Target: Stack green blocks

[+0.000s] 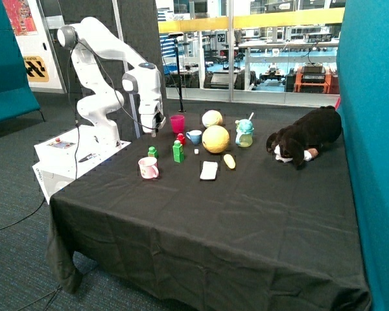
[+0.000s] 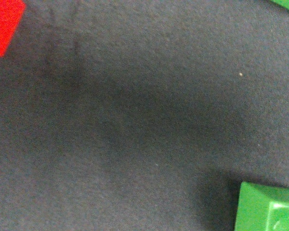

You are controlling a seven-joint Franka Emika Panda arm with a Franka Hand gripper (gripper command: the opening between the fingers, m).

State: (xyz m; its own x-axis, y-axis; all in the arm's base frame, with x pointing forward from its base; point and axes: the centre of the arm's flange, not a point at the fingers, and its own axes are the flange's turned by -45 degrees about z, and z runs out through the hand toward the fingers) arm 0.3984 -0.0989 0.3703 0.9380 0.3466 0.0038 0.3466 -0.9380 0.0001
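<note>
A single small green block [image 1: 152, 151] stands on the black cloth beside a pink-and-white mug [image 1: 148, 168]. A taller green column [image 1: 177, 151], about two green blocks high, stands a little further along. A small red block [image 1: 181, 138] sits just behind it. My gripper [image 1: 156, 129] hangs in the air above the cloth, behind the single block and next to a magenta cup [image 1: 177, 123], holding nothing that I can see. The wrist view shows bare cloth with a green block [image 2: 267, 207] at one corner, a green sliver [image 2: 288, 3] at another and a red corner [image 2: 4, 24].
A blue cup [image 1: 194, 136], two yellow balls [image 1: 216, 138] [image 1: 212, 118], a teal sippy cup [image 1: 244, 134], a white flat item [image 1: 209, 170] and a small yellow item [image 1: 229, 161] crowd the middle. A plush dog [image 1: 305, 139] lies near the far edge. The table's front [image 1: 214, 233] is bare cloth.
</note>
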